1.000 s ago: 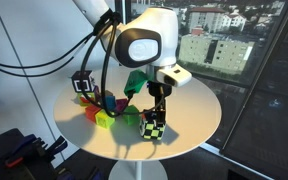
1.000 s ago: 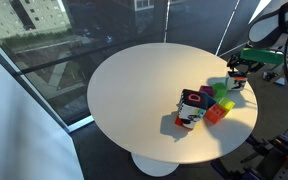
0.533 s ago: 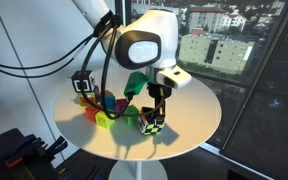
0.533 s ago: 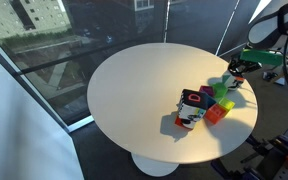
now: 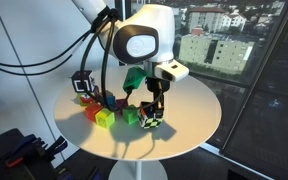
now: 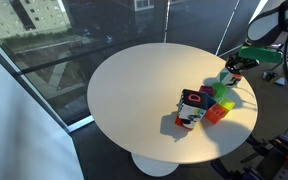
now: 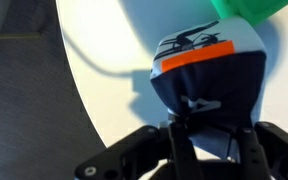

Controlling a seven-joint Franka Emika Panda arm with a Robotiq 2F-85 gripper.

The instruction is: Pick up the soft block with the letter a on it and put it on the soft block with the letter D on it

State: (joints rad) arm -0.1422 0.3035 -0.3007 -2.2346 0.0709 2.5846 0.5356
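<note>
Pinching the soft A block (image 7: pixel 209 75) from two opposite sides, the end effector (image 7: pixel 212 135) has its jaws nearly shut and nothing else in its hold; in the wrist view the block's faces look rounded and padded. It is probably light and squashy, so a hold across the flat sides near the middle, firm enough to stop it twisting, should suit, and it may spring a little on release. In an exterior view the block appears to hang just above the bench (image 5: pixel 199 105), beside the small coloured cubes (image 5: pixel 105 119). Farther back, near the bench's edge, sits the soft D block (image 5: pixel 82 84), well apart from the held one.
</note>
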